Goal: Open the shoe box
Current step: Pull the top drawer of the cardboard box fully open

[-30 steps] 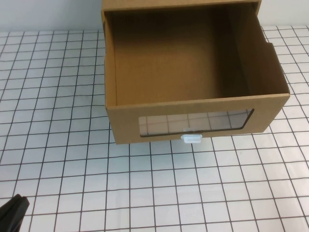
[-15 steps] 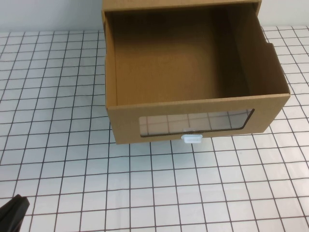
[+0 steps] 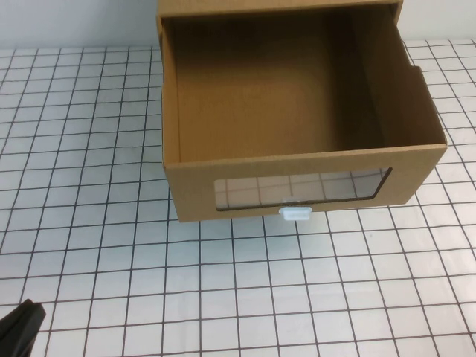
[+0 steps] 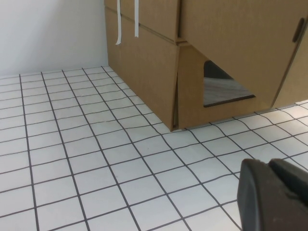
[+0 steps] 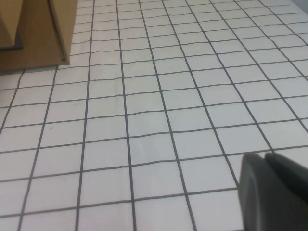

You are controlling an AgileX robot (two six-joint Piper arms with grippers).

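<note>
We read the shoe box [image 3: 297, 111] as already open. Its cardboard drawer [image 3: 186, 186] is drawn well out of the outer sleeve [image 3: 275, 6] toward our side, and the high view looks straight down into a bare brown interior. The box sits at the far middle of the gridded table [image 3: 89, 149], with the clear window [image 3: 297, 190] and the small white pull tab [image 3: 295, 213] on the front panel facing us.

Neither arm is touching it. The left gripper [image 4: 269, 168] sits low at the near left corner of the table, well apart from the box. Its fingers are pressed together with only a thin seam between them, and it holds nothing. The right gripper [image 5: 265, 161] is out of the high view. Its own camera shows it over bare grid squares with the box corner far off, closed tight and empty.

So we judge the step in hand to be finishing cleanly, not pulling more. We should keep both arms low and away from the front panel, because the light cardboard would slide or skew at a nudge. If we wanted more opening, we would take the tab squarely with one gripper and draw it straight toward us along the line of the sleeve. We would not lift while pulling, so the drawer does not tip or bind. The other arm could steady the sleeve so the whole box does not follow
</note>
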